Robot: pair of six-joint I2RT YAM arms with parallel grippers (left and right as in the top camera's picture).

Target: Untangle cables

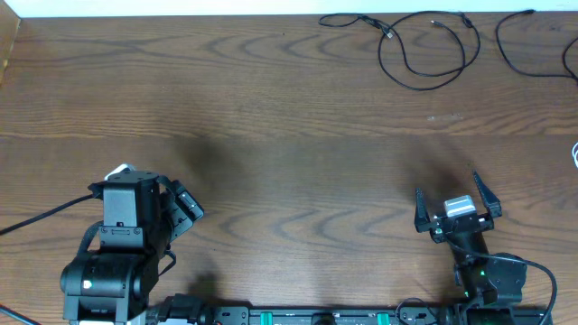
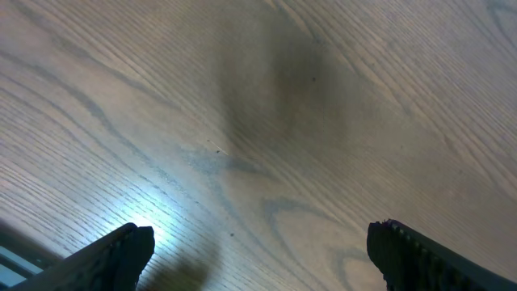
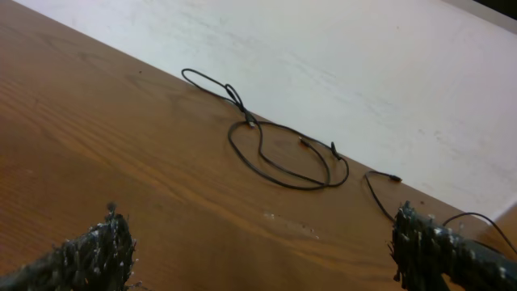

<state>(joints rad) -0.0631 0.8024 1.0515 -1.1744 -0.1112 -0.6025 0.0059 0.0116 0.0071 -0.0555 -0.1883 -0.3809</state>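
Open tabletop [image 1: 289, 117] runs unobstructed to the far-edge cables [image 1: 389, 33].

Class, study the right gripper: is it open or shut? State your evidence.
Open. The right gripper has both fingers spread wide with only bare table between them; the cables lie far off at the back edge.

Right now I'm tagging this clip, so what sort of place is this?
Likely a robotics lab bench: wood-grain table, left arm and right arm mounted at its near edge, thin cables along the far edge.

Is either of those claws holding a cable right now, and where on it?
No, nothing is held: left gripper and right gripper are open, cables lie apart from both.
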